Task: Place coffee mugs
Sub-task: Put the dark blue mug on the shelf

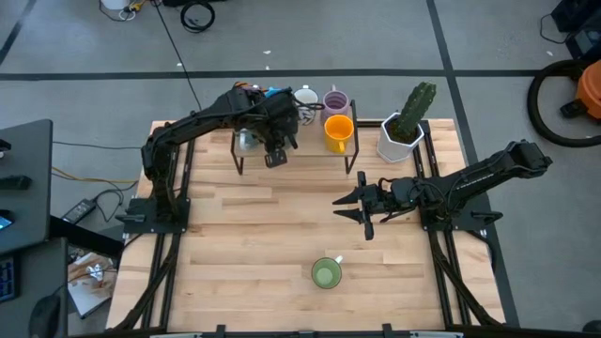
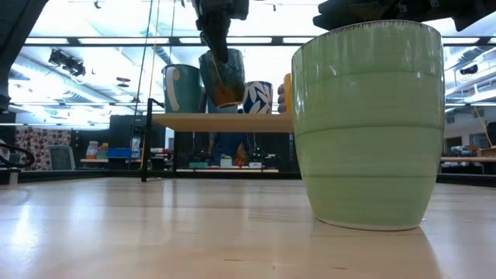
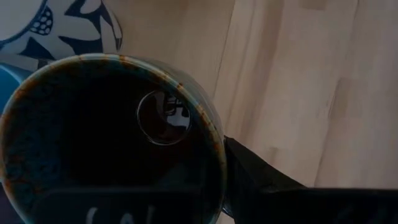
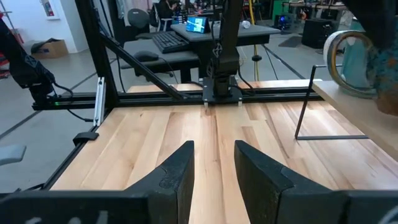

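Observation:
My left gripper (image 1: 275, 155) hangs over the wooden shelf (image 2: 225, 122) at the table's far side, shut on a dark teal mug with a brown rim (image 2: 222, 77). On the shelf stand a blue mug (image 2: 182, 87), a white mug with blue leaves (image 2: 258, 97), an orange mug (image 1: 339, 131) and a lilac mug (image 1: 336, 100), each on its base. A green mug (image 1: 326, 273) stands upright near the table's front edge. My right gripper (image 4: 214, 165) waits open at mid-right (image 1: 362, 211), level, with nothing between its fingers. My left gripper holds the dark teal mug by its wall at the rim (image 3: 214, 134), coming from above and pointing steeply down. One finger (image 3: 261, 180) lies outside the wall; the other is lost in the mug's dark hollow. The mug hangs tilted, mouth up, clear of the shelf top.
A white faceted pot with a green cactus (image 1: 404, 131) stands right of the shelf. The shelf rests on thin black wire legs (image 4: 305, 102). Bare wooden table (image 1: 254, 235) lies between the shelf and the green mug.

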